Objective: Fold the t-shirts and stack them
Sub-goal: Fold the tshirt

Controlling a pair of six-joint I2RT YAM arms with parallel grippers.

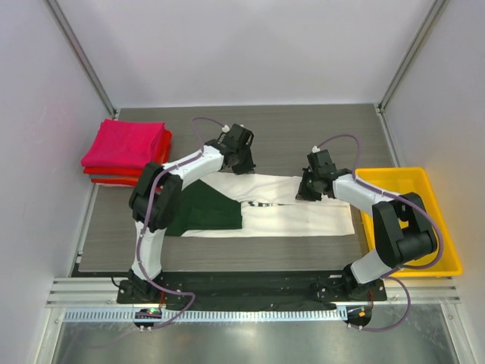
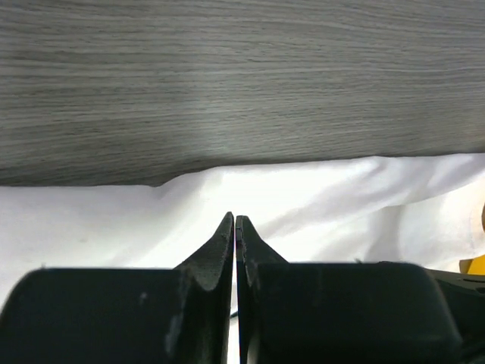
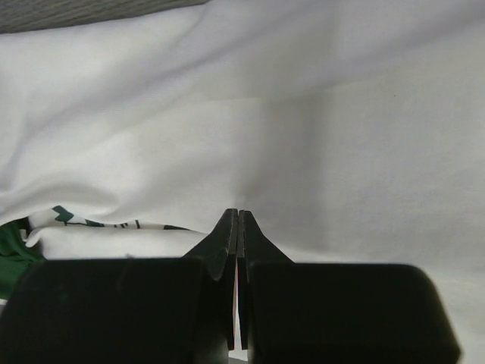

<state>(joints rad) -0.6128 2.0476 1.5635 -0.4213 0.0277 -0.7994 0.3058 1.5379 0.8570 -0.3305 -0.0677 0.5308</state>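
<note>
A cream-white t-shirt (image 1: 303, 212) lies spread across the middle of the table, with its dark green part (image 1: 204, 208) folded over at the left and dark lettering (image 1: 265, 205) near the centre. My left gripper (image 1: 241, 163) sits at the shirt's far edge, shut, with its tips (image 2: 235, 218) over the white cloth (image 2: 318, 197). In from the far edge further right, my right gripper (image 1: 309, 189) is also shut, its tips (image 3: 238, 212) low over the cloth (image 3: 303, 129). No cloth shows between either pair of jaws. A folded magenta-pink t-shirt (image 1: 125, 144) rests on a red one (image 1: 129, 179) at the back left.
A yellow plastic tray (image 1: 436, 227) stands at the right edge of the table, beside the right arm. Bare grey wood (image 1: 303, 133) runs behind the shirt. White walls and metal posts close in the back and both sides.
</note>
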